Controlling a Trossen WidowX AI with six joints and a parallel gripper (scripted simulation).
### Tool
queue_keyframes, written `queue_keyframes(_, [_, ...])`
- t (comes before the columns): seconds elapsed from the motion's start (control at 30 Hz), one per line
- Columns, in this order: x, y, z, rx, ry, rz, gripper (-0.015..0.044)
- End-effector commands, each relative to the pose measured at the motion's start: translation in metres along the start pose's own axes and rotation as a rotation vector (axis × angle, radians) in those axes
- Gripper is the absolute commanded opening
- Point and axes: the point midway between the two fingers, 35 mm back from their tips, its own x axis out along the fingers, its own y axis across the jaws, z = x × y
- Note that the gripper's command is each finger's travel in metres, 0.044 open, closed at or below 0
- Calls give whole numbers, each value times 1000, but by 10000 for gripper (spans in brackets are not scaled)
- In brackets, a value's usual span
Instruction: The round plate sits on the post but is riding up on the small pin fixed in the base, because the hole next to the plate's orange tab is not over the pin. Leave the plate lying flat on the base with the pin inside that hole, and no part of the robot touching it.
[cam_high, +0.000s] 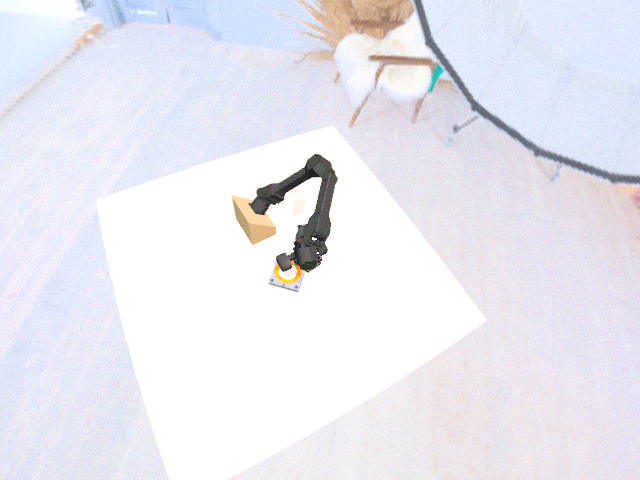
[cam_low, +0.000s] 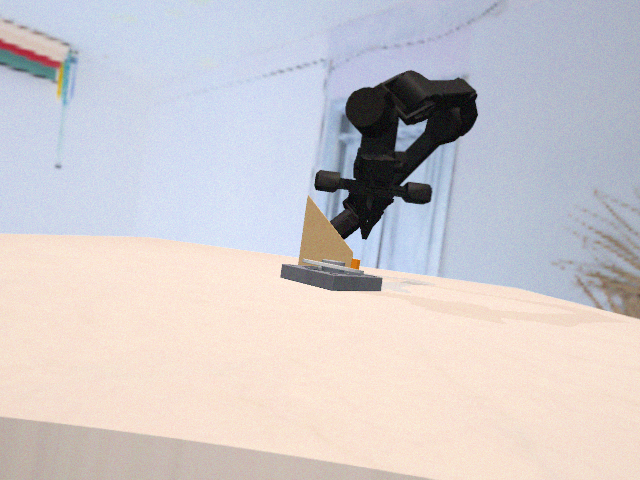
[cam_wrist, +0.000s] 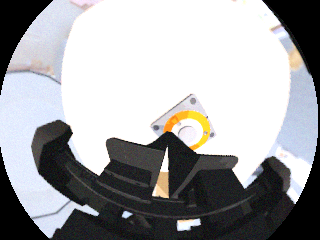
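Observation:
The round plate, with an orange ring on top, sits around the grey post on the square grey base. In the exterior view the plate looks slightly tilted, with a dark gap under it. Its orange tab is on the far side in the exterior view and at the ring's upper left in the wrist view. The small pin and the tab's hole cannot be made out for certain. My gripper is shut and empty, above the base and not touching the plate.
A tan wedge-shaped block stands beside the arm's foot, behind the base in the exterior view. The arm arches over from there. The table carries all of it.

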Motion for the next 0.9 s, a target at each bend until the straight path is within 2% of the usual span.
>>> queue_keyframes(0.0, [17, 4, -1, -7, 1, 3, 0])
queue_keyframes(0.17, [41, 4, -3, -7, 1, 5, 0])
queue_keyframes(0.87, [43, -5, 14, -7, 0, 5, 0])
